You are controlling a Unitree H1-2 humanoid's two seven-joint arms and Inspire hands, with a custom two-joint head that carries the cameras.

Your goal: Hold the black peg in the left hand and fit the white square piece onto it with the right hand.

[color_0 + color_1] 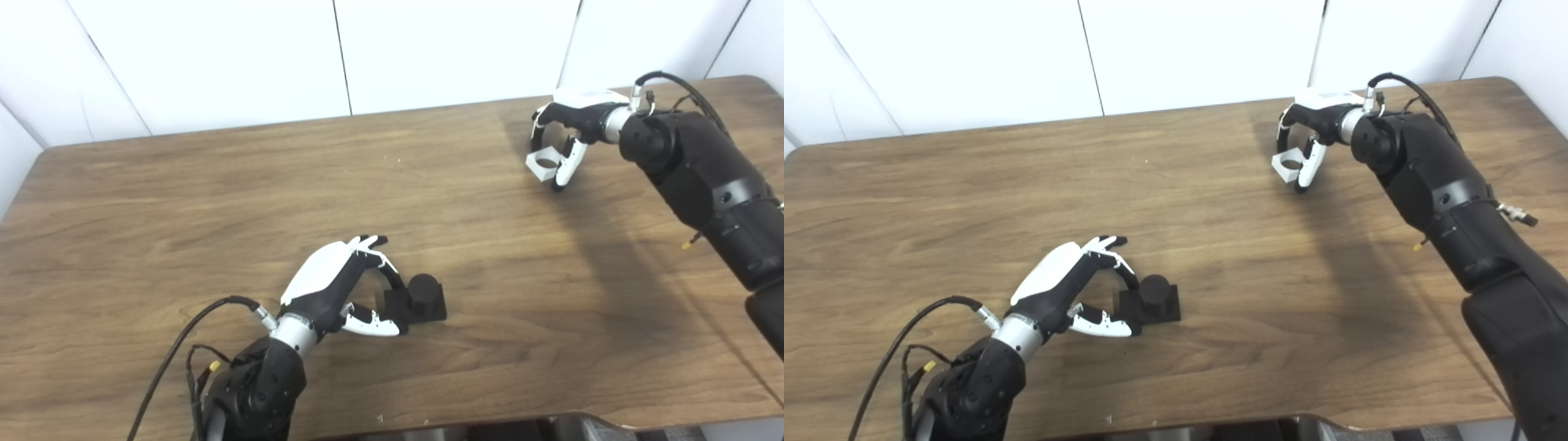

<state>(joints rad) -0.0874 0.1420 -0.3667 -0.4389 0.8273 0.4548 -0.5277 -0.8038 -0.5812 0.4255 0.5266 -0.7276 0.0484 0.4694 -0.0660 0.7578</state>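
Well, two robot hands at work on the wooden desk [184,202] — and they sit well apart. Down at about seven o'clock, the left robot hand [343,288] is right at the black peg [416,299], a round stub standing upright on a square black base that rests flat on the desk. Its fingers [392,275] curl over to the peg's near-left side and the thumb [373,327] reaches along the base's front edge; they look to be touching the base, but the hold is not closed — call it spread, cupping rather than clamped.

Up at about two o'clock, the right robot hand [1304,141] has the white square piece [1287,165] — a pale block with a round hole through it — between its downward-curled fingers and thumb, so this one is part open around the piece. Whether the piece rests on the desk or hangs just clear of it, I cannot tell. White wall panels [429,49] stand behind the desk's far edge.
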